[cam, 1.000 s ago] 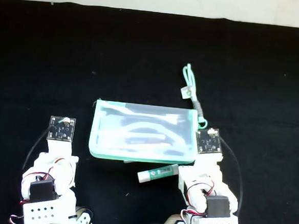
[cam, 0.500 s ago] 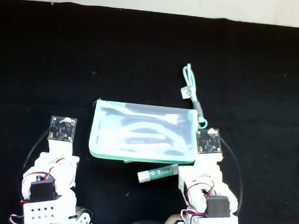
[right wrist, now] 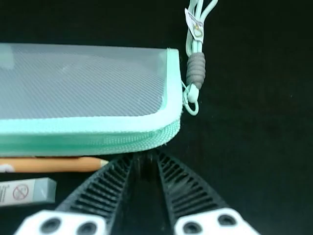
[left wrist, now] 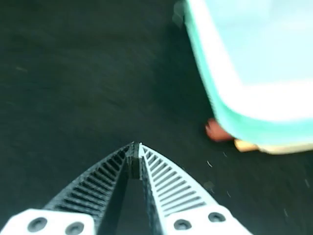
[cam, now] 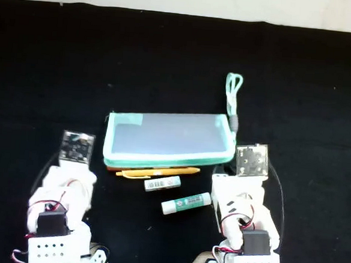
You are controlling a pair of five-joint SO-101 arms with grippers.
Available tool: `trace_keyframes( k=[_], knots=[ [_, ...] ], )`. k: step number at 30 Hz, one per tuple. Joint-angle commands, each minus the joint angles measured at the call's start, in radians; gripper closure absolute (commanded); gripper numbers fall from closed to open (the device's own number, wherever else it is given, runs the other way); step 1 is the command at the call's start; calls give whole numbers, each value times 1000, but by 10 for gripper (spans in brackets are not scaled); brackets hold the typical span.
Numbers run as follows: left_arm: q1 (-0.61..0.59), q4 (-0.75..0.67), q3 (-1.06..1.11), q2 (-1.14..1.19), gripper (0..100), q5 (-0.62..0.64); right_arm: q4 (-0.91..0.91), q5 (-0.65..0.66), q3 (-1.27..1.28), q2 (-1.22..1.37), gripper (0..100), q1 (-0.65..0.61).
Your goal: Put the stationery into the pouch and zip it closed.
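We see the mint-edged translucent pouch (cam: 169, 137) tilted, its near edge raised. Just beside its edge nearest the arms lie an orange pencil (cam: 157, 173), then a white eraser (cam: 162, 183) and a green-ended glue stick (cam: 186, 203), all outside it.

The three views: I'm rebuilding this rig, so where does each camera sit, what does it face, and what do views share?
High view: fixed above the table, facing down on the pouch, pencil, eraser and glue stick; both arms show at the bottom edge.
Left wrist view: on the left arm, facing a pouch corner past its own jaws.
Right wrist view: on the right arm, facing the pouch's edge and lanyard past its own jaws.
Shared: high and right wrist views show pencil and eraser.
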Motion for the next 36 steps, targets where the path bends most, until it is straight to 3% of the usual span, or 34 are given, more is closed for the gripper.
trace_keyframes(
  k=[1, 6, 11, 13, 16, 19, 22, 24, 30, 36],
  knots=[
    [-77, -9, -194, 10, 988, -40, 38, 77, 77, -4, 992, 13],
    [-68, 292, -438, 10, 915, -169, 426, 420, -125, -5, 992, 61],
    [-70, 307, -513, 5, 889, -250, 464, 822, -234, -4, 992, 202],
    [-70, 313, -590, 12, 889, -250, 466, 872, -321, -4, 992, 278],
    [-67, 318, -707, 15, 889, -249, 460, 806, -513, 5, 992, 374],
    [-67, 351, -805, 54, 888, -249, 467, 638, -714, 12, 979, 397],
    [-65, 364, -972, 177, 889, -218, 475, 465, -878, 108, 866, 394],
    [-64, 354, -1119, 291, 889, -155, 503, 382, -997, 248, 799, 360],
    [44, 385, -1520, 719, 891, -120, 605, 264, -1442, 803, 795, 139],
    [70, 405, -1667, 1170, 888, -126, 644, 250, -1745, 1371, 793, 84]
  ],
)
